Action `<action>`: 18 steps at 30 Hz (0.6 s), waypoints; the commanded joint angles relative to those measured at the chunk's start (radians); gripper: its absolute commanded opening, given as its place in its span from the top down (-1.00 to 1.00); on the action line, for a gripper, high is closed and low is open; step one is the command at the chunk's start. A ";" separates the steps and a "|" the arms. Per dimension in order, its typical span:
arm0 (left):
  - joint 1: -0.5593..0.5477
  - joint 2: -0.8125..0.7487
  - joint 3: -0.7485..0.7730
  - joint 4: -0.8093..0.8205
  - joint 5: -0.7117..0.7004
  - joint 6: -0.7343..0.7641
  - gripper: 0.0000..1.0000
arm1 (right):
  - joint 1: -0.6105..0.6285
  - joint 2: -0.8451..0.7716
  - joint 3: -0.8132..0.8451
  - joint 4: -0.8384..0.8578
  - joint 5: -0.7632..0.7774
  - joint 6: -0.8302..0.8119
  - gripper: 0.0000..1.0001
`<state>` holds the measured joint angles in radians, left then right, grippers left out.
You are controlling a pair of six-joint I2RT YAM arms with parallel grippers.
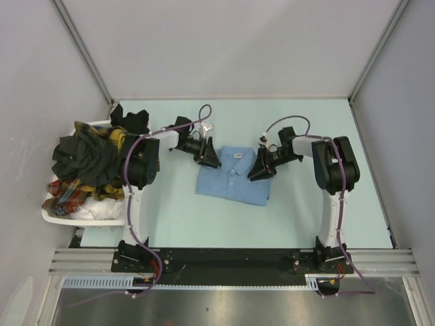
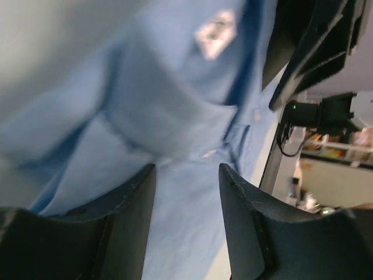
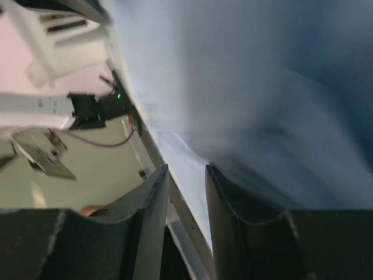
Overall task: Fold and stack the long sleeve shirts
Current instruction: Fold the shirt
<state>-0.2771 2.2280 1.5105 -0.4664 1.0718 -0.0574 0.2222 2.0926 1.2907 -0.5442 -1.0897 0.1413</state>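
Progress looks early: one plain light blue collared cloth shirt (image 1: 233, 175) lies folded into a tidy rectangle in the middle of the pale mint worktop (image 1: 204, 224). Its collar points toward the far wall, the button placket runs down the front, and the sleeves are tucked out of sight. To my eye that is the only one done. The rest, a rumpled heap of dark green-black, yellow-black plaid and red plaid shirts (image 1: 85, 159), sits piled in the white slatted plastic basket (image 1: 58, 216) at the left edge, none folded and no stack begun. The left claw (image 1: 207, 161) hovers at the blue shirt's upper left corner, fingers spread with nothing between them. The right claw (image 1: 260, 171) hangs at the upper right corner, fingers parted a little, likewise empty.
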 commanded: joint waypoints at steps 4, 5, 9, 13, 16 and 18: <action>0.072 0.071 0.085 -0.003 -0.033 -0.007 -0.08 | -0.145 0.155 0.068 -0.005 0.184 0.015 0.27; 0.072 0.047 0.080 -0.017 -0.030 0.005 -0.10 | -0.149 0.153 0.079 -0.022 0.203 0.008 0.27; 0.058 -0.112 -0.007 -0.031 0.007 0.150 -0.20 | -0.135 0.112 0.142 -0.094 0.203 -0.072 0.26; 0.026 -0.283 -0.079 -0.113 -0.029 0.289 -0.28 | -0.103 -0.067 0.134 -0.161 0.151 -0.114 0.19; 0.004 -0.404 -0.145 -0.088 -0.104 0.326 -0.30 | -0.095 -0.166 0.072 -0.171 0.178 -0.095 0.08; -0.013 -0.461 -0.180 -0.066 -0.177 0.337 -0.31 | -0.115 -0.242 -0.008 -0.171 0.235 -0.082 0.01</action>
<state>-0.2615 1.9297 1.3827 -0.5545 1.0000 0.1619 0.1226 2.0285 1.3663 -0.6746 -0.9356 0.0738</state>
